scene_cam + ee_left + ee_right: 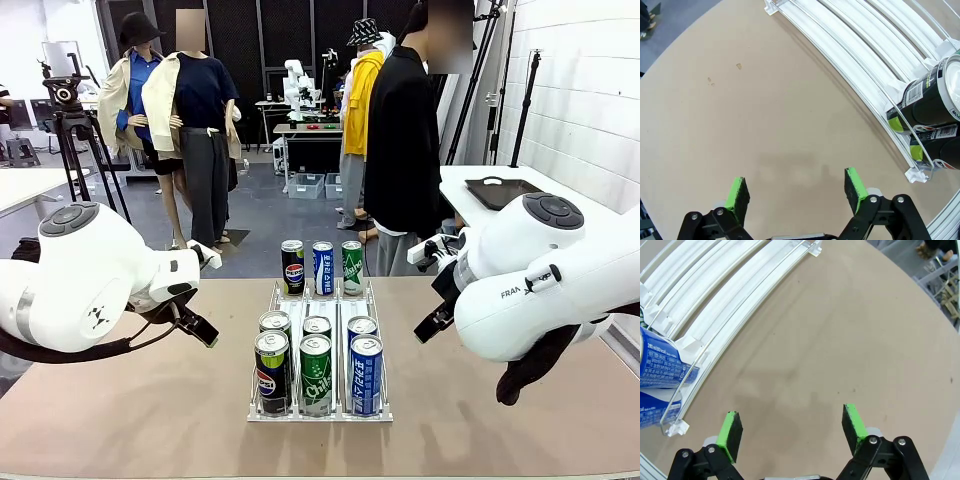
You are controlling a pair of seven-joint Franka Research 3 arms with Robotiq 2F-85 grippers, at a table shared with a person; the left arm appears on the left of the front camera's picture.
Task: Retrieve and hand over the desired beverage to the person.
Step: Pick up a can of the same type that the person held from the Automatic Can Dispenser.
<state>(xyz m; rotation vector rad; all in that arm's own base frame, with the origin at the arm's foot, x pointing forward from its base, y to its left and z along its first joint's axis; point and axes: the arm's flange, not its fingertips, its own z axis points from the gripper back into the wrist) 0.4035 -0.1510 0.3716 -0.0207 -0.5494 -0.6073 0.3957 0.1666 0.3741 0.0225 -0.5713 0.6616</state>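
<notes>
Nine cans (316, 372) in white rack (320, 418) | left claw (796, 182) wide, empty, over bare worktop (765, 100) | right claw (792, 422) wide, empty | person (400, 150) stands at far side

There are nine cans, namely three black cans (271, 375), three green cans (315, 375) and three blue cans (366, 378), plus one white rack (258, 412), one table (120, 400), two arms (80, 280), one left gripper (795, 177), one right gripper (790, 415), and one person (400, 140).
</notes>
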